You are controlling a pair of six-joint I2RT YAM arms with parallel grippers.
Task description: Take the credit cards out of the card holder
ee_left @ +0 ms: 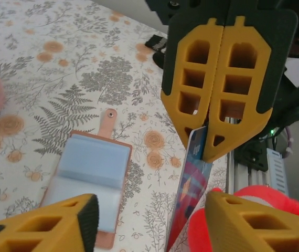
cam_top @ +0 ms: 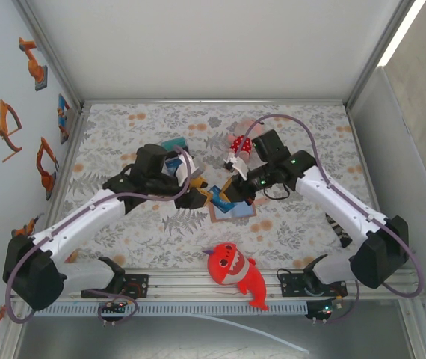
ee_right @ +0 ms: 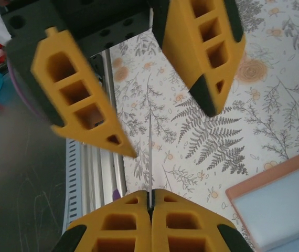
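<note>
Right gripper (ee_right: 150,197): jaws pressed together on the upper end of a thin blue and red credit card (ee_left: 191,189), held upright, seen edge-on from the right wrist
Left gripper (ee_right: 173,131): yellow fingers (ee_right: 81,100) part-way apart, one on each side of the card, neither seen touching it
Card holder (ee_left: 89,176): small tan-brown leather-like folding wallet, lying open and flat on the floral-print tablecloth (ee_left: 60,68), blue-grey inside facing up, closure tab pointing right, just beside the held card
Nearby: red shark plush toy (cam_top: 232,269) at the near table edge, between the arm bases
</note>
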